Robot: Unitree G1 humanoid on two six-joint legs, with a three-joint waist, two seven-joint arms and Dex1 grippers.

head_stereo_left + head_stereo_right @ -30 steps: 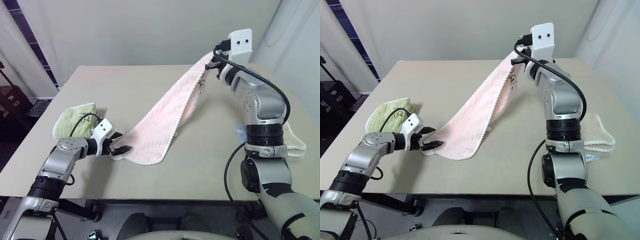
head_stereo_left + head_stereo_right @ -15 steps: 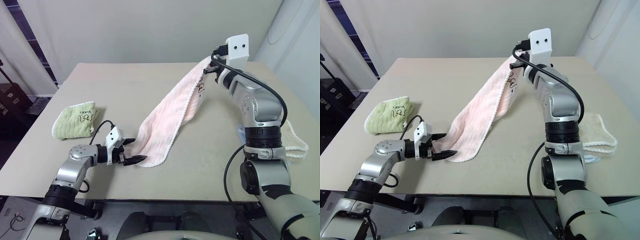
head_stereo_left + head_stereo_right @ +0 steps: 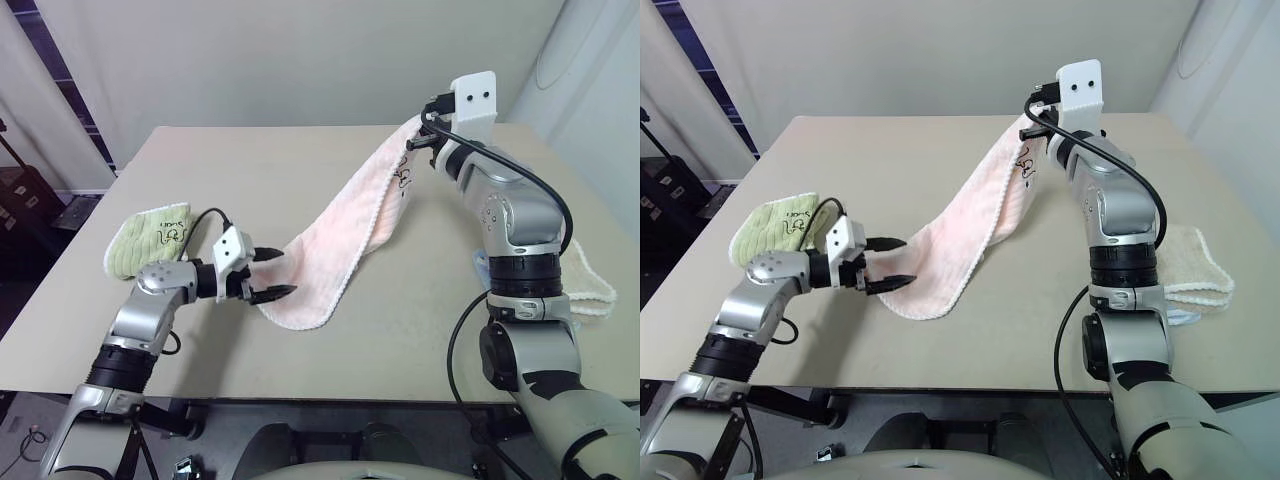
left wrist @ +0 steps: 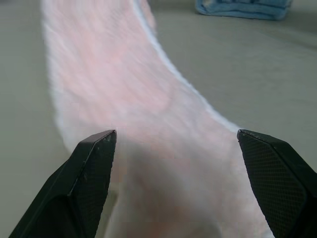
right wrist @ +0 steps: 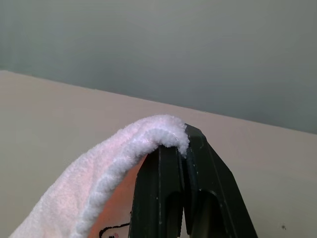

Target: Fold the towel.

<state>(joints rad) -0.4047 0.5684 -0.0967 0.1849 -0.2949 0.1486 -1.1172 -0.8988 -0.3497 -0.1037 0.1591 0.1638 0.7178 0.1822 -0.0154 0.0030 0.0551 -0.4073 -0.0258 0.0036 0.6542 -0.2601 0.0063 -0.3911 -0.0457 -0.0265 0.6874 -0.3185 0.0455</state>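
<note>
The right gripper (image 3: 1032, 118) is pinching the limp, light towel (image 3: 960, 235) aloft by one end while the left gripper (image 3: 890, 263) is gaping empty beside its sagging free end, seemingly the best hold.

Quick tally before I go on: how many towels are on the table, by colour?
Pink towel: 1
Green towel: 1
Cream towel: 1
Blue cloth, part hidden under the cream towel: 1
Total: 4

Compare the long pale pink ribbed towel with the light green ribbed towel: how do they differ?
The long pale pink ribbed towel is stretched out, one end lifted by the shut right gripper; the light green ribbed towel lies folded and small on the beige table. Both bear dark script.
</note>
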